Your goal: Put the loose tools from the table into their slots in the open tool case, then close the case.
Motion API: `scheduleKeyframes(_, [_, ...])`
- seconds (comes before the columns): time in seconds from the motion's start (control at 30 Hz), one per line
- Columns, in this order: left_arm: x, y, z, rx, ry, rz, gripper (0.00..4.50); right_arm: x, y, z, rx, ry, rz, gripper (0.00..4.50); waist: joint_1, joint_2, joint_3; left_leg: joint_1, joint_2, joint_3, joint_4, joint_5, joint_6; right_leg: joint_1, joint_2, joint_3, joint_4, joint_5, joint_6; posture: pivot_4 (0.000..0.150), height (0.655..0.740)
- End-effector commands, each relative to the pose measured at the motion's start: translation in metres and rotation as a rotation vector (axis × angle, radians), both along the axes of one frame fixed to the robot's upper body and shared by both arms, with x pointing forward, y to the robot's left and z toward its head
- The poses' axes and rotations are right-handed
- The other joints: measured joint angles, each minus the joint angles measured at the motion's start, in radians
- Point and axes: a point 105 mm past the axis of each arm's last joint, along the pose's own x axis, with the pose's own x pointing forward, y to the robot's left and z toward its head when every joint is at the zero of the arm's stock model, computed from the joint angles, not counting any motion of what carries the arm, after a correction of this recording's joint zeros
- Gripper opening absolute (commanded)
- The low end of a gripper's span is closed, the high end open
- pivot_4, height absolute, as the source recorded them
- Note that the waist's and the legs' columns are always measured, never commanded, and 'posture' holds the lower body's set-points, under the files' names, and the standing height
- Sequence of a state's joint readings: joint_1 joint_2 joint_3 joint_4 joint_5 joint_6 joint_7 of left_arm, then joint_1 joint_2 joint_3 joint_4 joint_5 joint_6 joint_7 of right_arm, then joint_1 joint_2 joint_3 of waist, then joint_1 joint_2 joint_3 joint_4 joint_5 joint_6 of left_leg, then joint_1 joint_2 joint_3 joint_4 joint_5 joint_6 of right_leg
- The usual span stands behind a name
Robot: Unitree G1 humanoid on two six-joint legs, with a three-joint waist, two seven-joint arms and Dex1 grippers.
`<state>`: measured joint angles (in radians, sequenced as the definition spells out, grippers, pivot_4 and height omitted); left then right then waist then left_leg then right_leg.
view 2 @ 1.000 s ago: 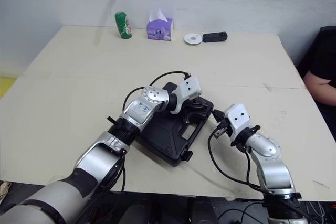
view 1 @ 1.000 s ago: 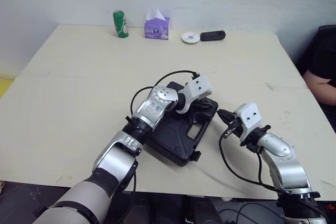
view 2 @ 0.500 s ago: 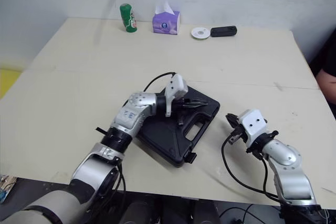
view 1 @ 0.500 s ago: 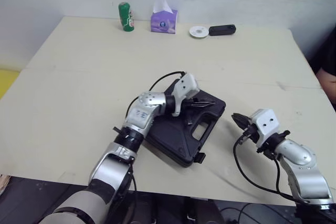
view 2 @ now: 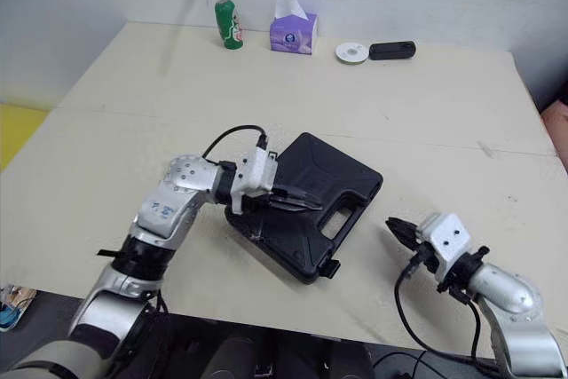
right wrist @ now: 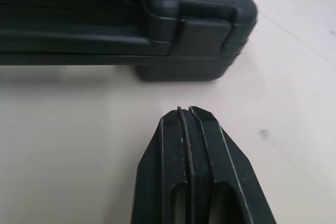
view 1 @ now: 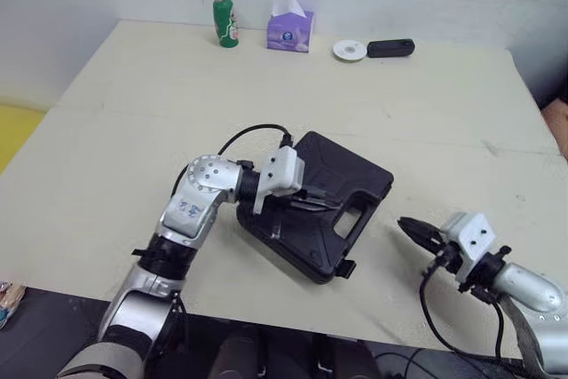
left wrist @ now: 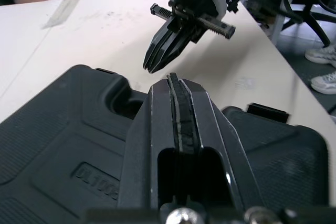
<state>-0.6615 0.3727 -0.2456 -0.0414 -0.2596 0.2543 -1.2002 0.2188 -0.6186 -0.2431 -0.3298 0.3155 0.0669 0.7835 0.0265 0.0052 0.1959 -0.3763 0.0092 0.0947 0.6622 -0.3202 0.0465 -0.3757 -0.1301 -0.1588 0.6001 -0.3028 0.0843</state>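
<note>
The case [view 1: 346, 185] lies shut in the middle of the frame, turned at a slant. The left gripper [view 1: 327, 206] is over its lid, with its fingers pressed together. The right gripper [view 1: 406, 225] is at the lower right, fingers pressed together too, near the case but not touching it. The case's low corner is near the front edge of the table [view 1: 124, 122]. There is lots of bare room on the left. A can [view 1: 227, 22] and a tissue box [view 1: 291, 31] stand at the top edge.

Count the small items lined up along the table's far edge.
4, in a row from the robot's left to right: a green can, a purple tissue box, a white disc, and a black device. None seems hidden.
</note>
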Motion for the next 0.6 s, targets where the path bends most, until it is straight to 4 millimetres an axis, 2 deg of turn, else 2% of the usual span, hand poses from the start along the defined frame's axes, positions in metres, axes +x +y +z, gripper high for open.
scheduleKeyframes(0.03, [-0.017,0.003,0.003,0.009,-0.017,-0.04,0.06,-0.013,0.01,0.014,0.002,-0.063,0.074,0.0,-0.002,0.0,0.0,0.0,0.0,0.0,0.0,0.0,0.0,0.0,0.0,0.0,0.0,0.0,0.0,0.15,0.74])
scheduleKeyframes(0.2, [-0.027,0.005,-0.006,0.037,0.002,-0.028,0.06,-0.027,0.011,0.001,0.043,0.025,0.077,0.0,0.0,0.0,0.0,0.001,0.0,0.0,0.0,0.0,0.0,0.0,0.0,0.001,-0.003,0.0,0.0,0.15,0.74])
scheduleKeyframes(0.3, [-0.032,0.004,-0.019,0.04,0.058,-0.007,0.06,-0.036,0.016,-0.016,0.036,0.078,0.076,0.0,0.001,0.0,0.0,0.0,0.0,0.0,0.0,-0.001,0.0,0.0,0.0,0.001,-0.004,0.0,0.0,0.15,0.74])
scheduleKeyframes(0.6, [-0.031,0.003,-0.054,0.166,0.054,0.03,0.06,-0.052,0.036,-0.035,0.022,0.172,0.149,0.0,0.0,0.0,0.0,0.002,0.0,0.0,0.0,-0.001,0.0,0.0,0.0,0.002,-0.004,0.0,0.0,0.15,0.74])
